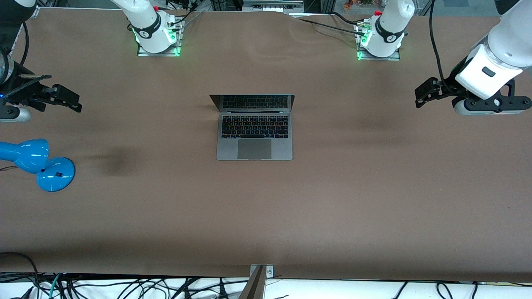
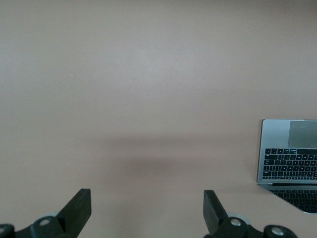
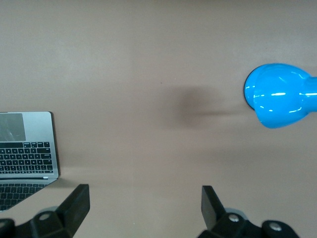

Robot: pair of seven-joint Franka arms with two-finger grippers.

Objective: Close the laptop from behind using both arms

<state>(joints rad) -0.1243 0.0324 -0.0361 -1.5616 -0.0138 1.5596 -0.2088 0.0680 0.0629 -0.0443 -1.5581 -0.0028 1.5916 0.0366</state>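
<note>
The laptop [image 1: 254, 141] looks like smooth, matt grey metal with black keys. The lamp [image 1: 39, 164] is glossy blue. The table [image 1: 332, 187] has a matt brown covering.

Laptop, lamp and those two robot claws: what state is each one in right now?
laptop: open, lid up, screen dark, untouched.
blue desk lamp: standing on the table, head tilted down.
left end effector: open, empty, above bare table.
right end effector: open, empty, above bare table.
</note>
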